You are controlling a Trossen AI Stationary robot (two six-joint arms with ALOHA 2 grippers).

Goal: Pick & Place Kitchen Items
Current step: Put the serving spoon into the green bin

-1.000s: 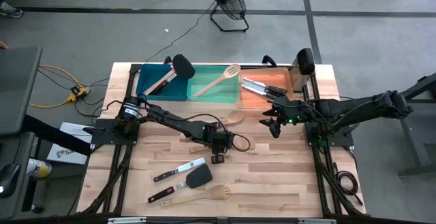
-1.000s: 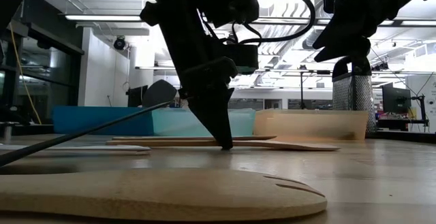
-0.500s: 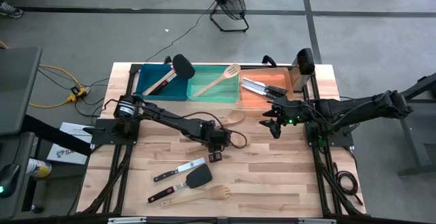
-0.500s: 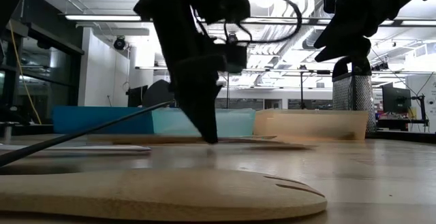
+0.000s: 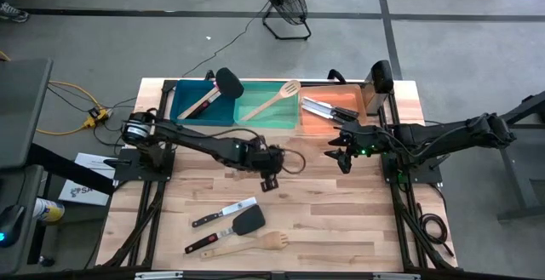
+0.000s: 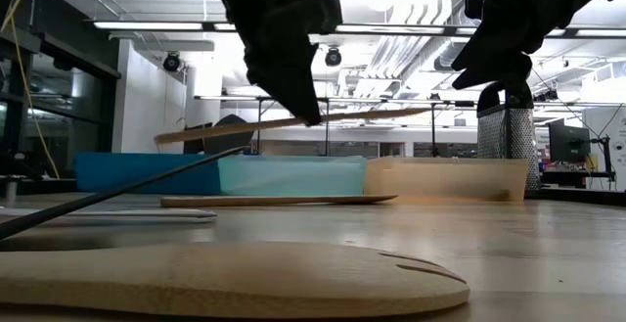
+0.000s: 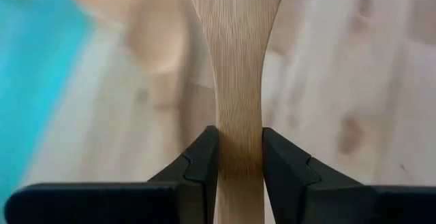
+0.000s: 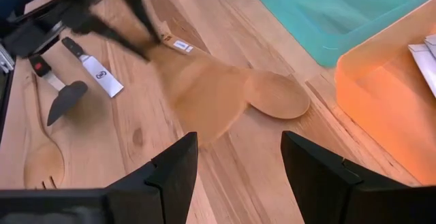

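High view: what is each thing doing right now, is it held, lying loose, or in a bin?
left gripper, shut on wooden spatula, held in the air above the table.
right gripper, open and empty, near orange bin.
wooden spoon, lying loose on the table.
slotted spoon, lying in green bin.
black turner, lying loose on the table.
wooden fork, lying loose on the table.

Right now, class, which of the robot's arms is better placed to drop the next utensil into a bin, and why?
The left. Its gripper is shut on a wooden spatula, which is lifted off the table in the low view. The right gripper hangs open and empty near the orange bin.
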